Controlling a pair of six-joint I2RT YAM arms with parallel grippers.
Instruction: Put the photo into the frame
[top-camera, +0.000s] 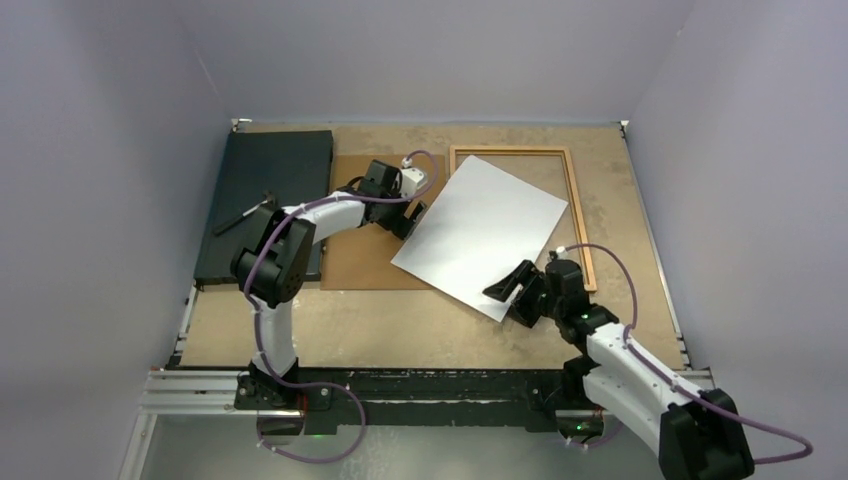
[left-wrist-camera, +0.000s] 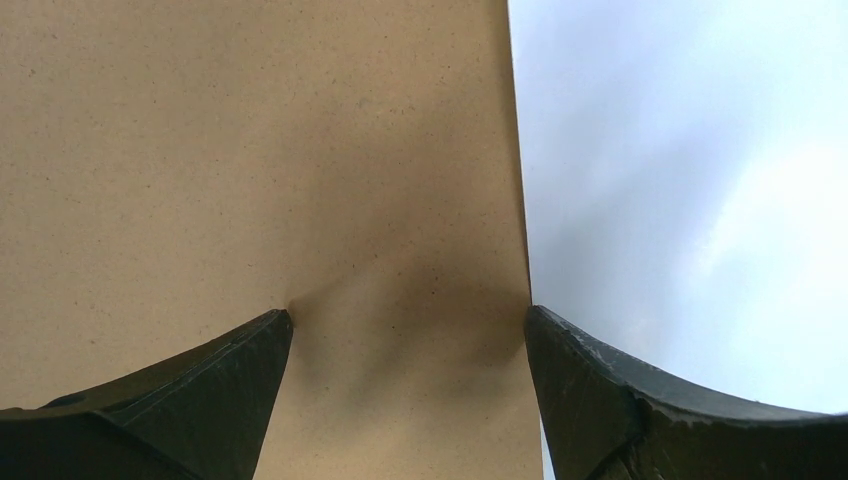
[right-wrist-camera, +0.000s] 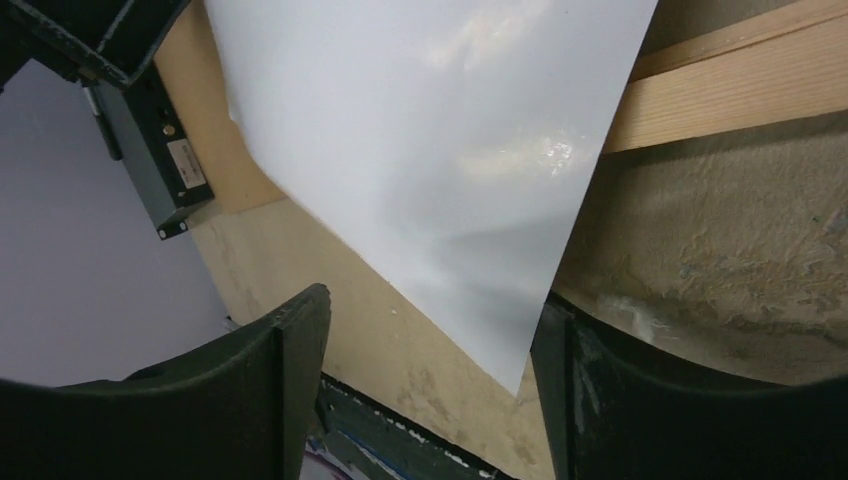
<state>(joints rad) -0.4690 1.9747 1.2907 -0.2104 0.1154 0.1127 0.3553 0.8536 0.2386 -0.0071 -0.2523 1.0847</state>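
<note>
Showing blank white, the photo (top-camera: 480, 235) overlaps the frame (top-camera: 510, 150); left tool (left-wrist-camera: 408, 320) and right tool (right-wrist-camera: 430, 297) gape empty

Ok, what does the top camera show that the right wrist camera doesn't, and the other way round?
Only the top view shows most of the dark grey-black rectangular case at far left and both the top and right sides of the orange-brown wooden picture frame.

Only the right wrist view shows, close up, the near corner of the white rectangular sheet lying between the right arm's open fingers.

Both show that sheet lying askew across the frame, with the right fingers at its near corner.
</note>
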